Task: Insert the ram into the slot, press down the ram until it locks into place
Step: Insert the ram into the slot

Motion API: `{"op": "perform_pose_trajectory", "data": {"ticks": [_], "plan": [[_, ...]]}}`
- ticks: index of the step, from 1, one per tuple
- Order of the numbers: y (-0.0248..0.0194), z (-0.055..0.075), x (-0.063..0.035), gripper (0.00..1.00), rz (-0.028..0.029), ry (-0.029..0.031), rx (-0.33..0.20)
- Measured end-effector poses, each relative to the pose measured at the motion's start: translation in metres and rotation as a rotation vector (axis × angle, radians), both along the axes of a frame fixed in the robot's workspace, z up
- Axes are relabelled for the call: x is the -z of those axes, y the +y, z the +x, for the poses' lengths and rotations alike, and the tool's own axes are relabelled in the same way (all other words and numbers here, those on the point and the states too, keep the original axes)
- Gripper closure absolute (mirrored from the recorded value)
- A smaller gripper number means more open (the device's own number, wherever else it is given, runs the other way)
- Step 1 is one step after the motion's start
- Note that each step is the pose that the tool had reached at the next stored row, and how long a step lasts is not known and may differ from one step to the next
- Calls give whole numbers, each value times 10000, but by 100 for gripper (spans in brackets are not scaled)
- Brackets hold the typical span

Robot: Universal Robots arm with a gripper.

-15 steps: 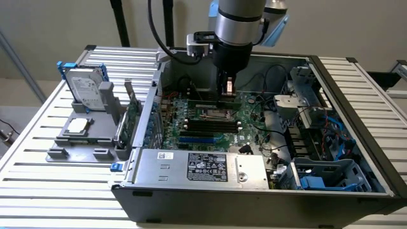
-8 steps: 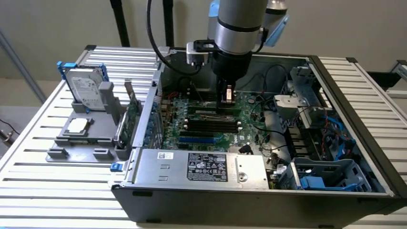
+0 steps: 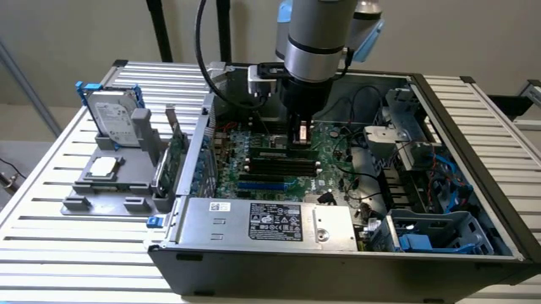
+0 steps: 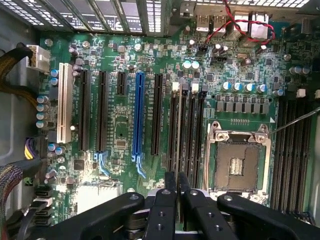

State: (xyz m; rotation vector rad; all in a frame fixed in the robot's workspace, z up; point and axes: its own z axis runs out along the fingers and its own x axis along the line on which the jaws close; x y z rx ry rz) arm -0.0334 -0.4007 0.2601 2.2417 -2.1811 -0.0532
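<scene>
Insertion step, seemingly: jaws narrow, pinching ram (image 3: pixel 272 154); slot (image 4: pixel 174 125) directly beneath them. Seating calls for straight downward push.

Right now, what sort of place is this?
Likely a robotics lab bench: open computer case on a slatted table, grey fixture holding a hard drive, robot arm over the motherboard.
</scene>
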Motion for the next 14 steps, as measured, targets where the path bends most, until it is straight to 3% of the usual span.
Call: {"op": "perform_pose_trajectory", "data": {"ticks": [3, 5, 10, 14], "plan": [[0, 0, 52, 87, -38, -1, 1], [0, -1, 80, 87, -94, -1, 3], [5, -1, 134, 87, -305, -1, 20], [13, 1, 162, 87, -313, -2, 24]]}}
